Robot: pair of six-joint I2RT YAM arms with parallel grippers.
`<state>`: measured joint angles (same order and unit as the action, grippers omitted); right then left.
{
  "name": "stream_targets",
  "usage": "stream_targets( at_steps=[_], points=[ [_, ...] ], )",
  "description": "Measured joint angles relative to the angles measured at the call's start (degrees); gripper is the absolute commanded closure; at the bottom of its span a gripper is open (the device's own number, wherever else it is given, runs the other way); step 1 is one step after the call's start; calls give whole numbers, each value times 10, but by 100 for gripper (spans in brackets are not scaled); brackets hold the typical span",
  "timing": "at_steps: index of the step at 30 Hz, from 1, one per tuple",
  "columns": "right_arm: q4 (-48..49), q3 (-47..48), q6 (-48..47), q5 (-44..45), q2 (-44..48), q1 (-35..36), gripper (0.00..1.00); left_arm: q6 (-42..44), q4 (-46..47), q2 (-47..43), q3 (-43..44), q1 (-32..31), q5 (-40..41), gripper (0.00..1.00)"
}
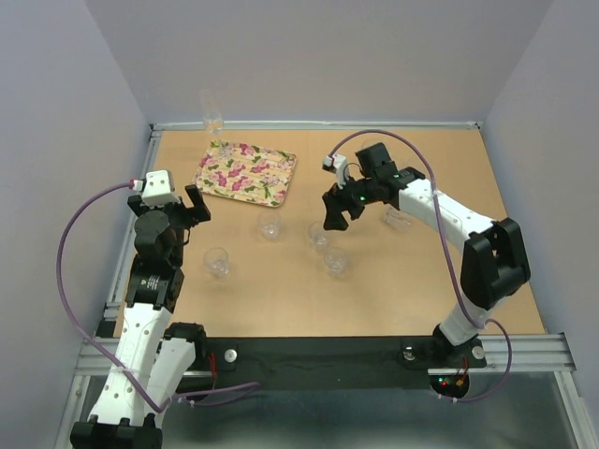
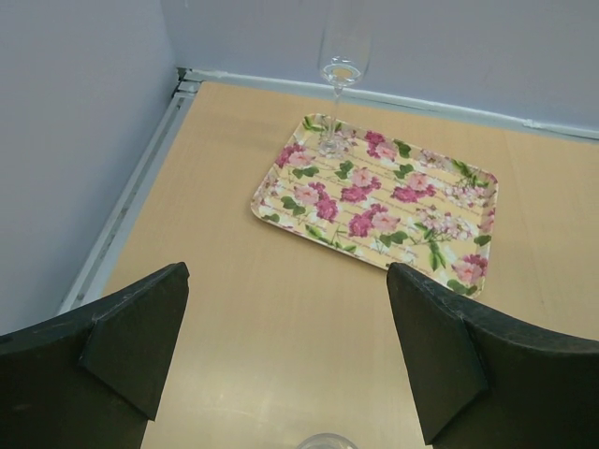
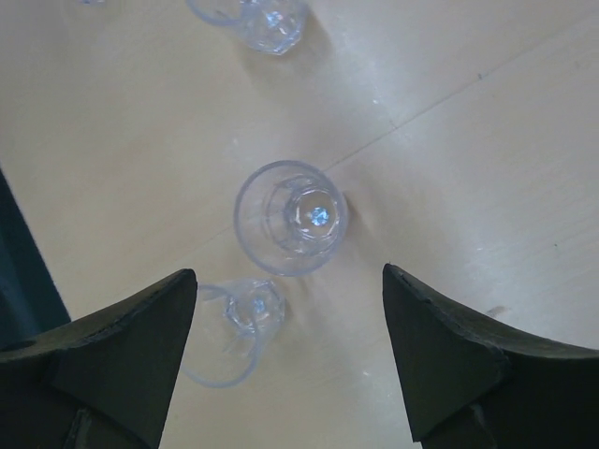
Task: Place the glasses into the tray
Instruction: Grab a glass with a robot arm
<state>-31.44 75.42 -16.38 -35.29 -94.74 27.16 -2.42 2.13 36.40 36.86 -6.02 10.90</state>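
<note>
Count as found. Two hands: my left hand and my right hand. One tray, ahead of my left hand. One stemmed glass, on the tray's far corner.

Five short glasses on the table:
- first glass, below my right hand's fingers
- second glass, just behind that hand
- third glass, to its right
- fourth glass, between my two hands
- fifth glass, right of my left hand and a little behind it

With one more at the back, behind my right arm, at least seven glasses in all.

Left arm, right arm: white and black
White shells, black joints, black wedge fingers; purple cables loop above the black base rail.
</note>
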Motion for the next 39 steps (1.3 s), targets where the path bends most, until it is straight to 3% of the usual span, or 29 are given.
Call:
stream_targets(
  at_steps=[7,15,35,39],
  points=[
    [-4,29,40,85,-64,14,37,0,2,1,0,0,-7,1],
    [-11,44,70,124,-103,20,51,-1,2,0,0,0,-13,1],
    [-31,73,76,133,-137,44,74,-2,2,-11,0,0,-19,1],
    [-44,74,56,136,-153,52,91,-2,3,-16,0,0,-19,1]
  ],
)
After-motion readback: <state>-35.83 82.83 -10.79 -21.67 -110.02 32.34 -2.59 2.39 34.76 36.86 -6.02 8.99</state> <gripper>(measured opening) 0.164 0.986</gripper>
